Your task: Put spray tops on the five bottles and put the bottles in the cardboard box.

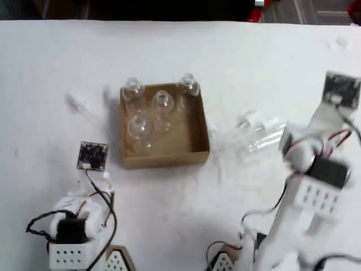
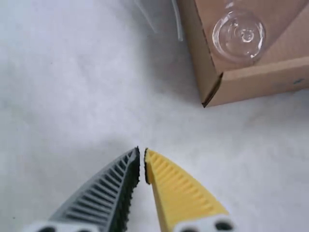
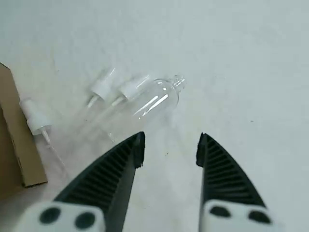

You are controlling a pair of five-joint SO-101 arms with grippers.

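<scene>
High view: four clear round bottles stand in the square cardboard box on the white desk.
A fifth clear bottle lies beside white spray tops; the ribbed right tool is spread near it, and the left tool is pressed together near the box corner.

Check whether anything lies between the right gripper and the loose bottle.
Nothing visible does: bare table separates the open right gripper from the bottle. Three spray tops lie beside it, toward the box.
</scene>
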